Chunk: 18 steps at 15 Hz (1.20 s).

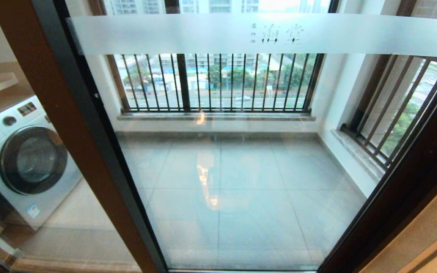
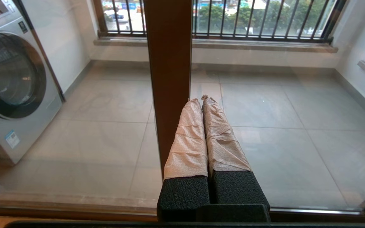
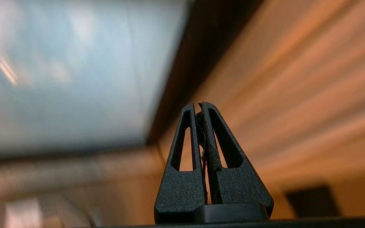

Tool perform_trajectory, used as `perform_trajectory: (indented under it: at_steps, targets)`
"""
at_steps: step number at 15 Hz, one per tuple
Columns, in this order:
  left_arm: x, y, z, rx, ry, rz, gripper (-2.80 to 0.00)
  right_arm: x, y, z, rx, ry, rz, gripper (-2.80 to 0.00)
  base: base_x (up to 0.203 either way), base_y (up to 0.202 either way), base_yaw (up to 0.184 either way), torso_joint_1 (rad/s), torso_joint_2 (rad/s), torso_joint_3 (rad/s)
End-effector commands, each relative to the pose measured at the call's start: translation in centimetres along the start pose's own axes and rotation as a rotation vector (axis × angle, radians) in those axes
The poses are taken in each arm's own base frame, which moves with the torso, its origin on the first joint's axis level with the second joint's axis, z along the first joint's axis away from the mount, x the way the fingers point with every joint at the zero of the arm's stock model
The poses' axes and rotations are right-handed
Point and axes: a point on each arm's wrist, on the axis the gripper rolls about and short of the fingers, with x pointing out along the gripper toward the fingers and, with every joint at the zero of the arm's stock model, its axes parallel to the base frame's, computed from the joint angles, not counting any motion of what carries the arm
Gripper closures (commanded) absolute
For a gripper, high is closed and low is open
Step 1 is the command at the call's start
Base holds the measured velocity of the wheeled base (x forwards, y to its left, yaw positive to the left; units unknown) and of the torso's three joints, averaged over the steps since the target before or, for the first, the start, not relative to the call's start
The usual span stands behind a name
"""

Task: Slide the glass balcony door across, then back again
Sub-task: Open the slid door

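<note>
Glass balcony door (image 1: 233, 182): tall clear pane in dark brown frame, frosted lettered band (image 1: 241, 34) near its top; it fills the opening before the tiled balcony floor (image 1: 249, 167), with a washing machine (image 1: 25, 159) behind glass at the left. Likely heavy, rigid, slick and breakable; best pushed at the left stile (image 1: 89, 151), never the glass. No handle slot discernible. Left hand (image 2: 204, 98): paper-wrapped fingers pressed together, empty, before a brown post (image 2: 169, 79). Right hand (image 3: 199, 105): closed, empty, near the right frame.
</note>
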Motion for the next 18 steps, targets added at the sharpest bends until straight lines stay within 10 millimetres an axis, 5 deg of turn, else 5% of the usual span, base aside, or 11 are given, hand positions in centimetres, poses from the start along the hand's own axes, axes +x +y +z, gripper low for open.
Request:
perform_trajectory:
  at_steps: [1, 5, 9, 13, 18]
  targets:
    - [0.2, 0.0, -0.9, -0.001, 0.034, 0.000, 0.00, 2.2, 0.0, 1.8, -0.057, 0.200, 0.013, 0.00, 0.000, 0.000, 0.000, 0.000, 0.00, 0.000]
    - [0.2, 0.0, -0.9, 0.000, 0.034, 0.000, 0.00, 4.9, -1.2, 3.9, 0.016, 0.313, -0.144, 0.00, 0.000, 0.000, 0.000, 0.000, 0.00, 0.000]
    - [0.2, 0.0, -0.9, -0.001, 0.034, 0.000, 0.00, 8.6, -1.2, 3.4, 0.201, 0.420, -0.187, 0.00, 0.000, 0.000, 0.000, 0.000, 0.00, 0.000]
    - [0.2, 0.0, -1.0, 0.000, 0.035, 0.000, 0.00, 13.3, -0.5, 1.9, 0.290, 0.201, -0.128, 0.00, 0.000, 0.000, 0.000, 0.000, 0.00, 0.000]
    - [0.2, 0.0, -0.9, -0.001, 0.034, 0.000, 0.00, 14.4, -1.3, 1.8, 0.274, 0.107, -0.135, 0.00, 0.000, 0.000, 0.000, 0.000, 0.00, 0.000]
